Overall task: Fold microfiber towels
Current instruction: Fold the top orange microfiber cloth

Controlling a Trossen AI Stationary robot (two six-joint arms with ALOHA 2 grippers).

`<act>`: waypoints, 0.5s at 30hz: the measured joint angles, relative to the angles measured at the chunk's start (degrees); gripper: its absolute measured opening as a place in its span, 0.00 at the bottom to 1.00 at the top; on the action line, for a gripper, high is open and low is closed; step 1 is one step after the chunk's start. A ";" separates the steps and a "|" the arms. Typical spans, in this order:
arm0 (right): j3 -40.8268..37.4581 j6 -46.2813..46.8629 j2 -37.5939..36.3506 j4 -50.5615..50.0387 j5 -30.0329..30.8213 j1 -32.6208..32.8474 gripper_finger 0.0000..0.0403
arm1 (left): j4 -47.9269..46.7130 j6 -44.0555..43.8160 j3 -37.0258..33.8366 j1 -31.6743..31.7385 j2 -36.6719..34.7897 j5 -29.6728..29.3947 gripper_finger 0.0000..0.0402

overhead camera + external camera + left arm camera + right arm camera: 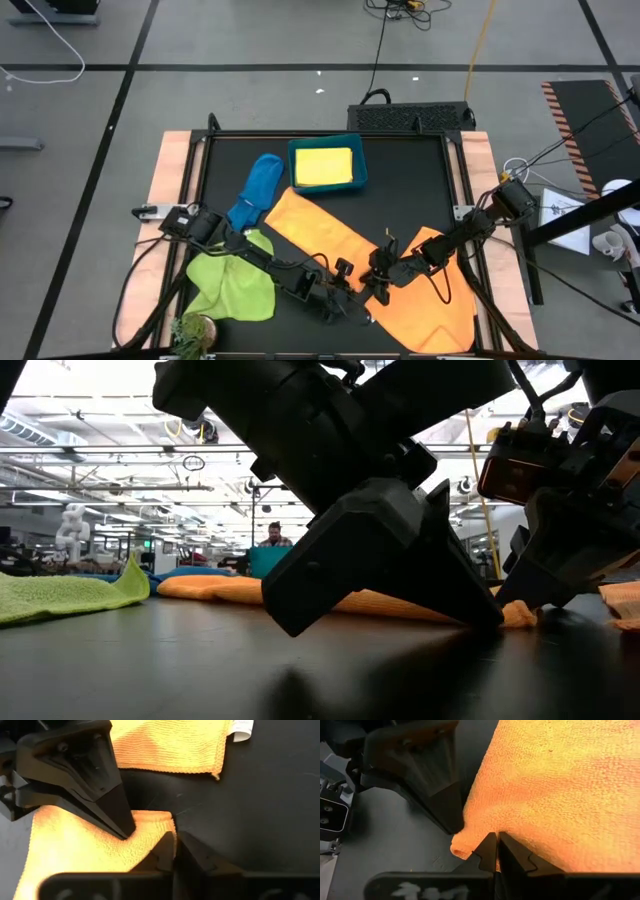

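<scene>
Both grippers pinch one corner of an orange towel at the near middle of the table.

The left gripper (pixel 352 303) and the right gripper (pixel 378 288) meet tip to tip at the near edge, each with its fingers drawn narrow on the corner of one orange towel, while a second lies flat at the near right. In the left wrist view the left fingertips (pixel 167 851) close on that corner beside the right gripper's tip. The held orange towel (pixel 325 232) stretches across the middle toward the teal bin (pixel 360 170) at the far side, where the yellow towel (pixel 322 166) lies. The blue towel (pixel 258 190) lies left of the bin, and the lime green towel (pixel 235 285) is spread at the near left.
</scene>
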 joint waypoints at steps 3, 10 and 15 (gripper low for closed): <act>-0.05 -1.92 -0.09 0.34 -0.41 0.00 0.02 | 0.20 -0.36 -0.02 -0.02 0.02 -0.21 0.01; -0.29 -11.53 -9.65 -5.25 -1.82 0.04 0.02 | 0.13 -0.02 -0.13 -0.22 -0.65 -1.04 0.00; -0.22 -18.37 -19.20 -14.97 3.04 0.76 0.06 | -1.29 -0.45 -0.24 -0.73 -1.96 -1.93 0.00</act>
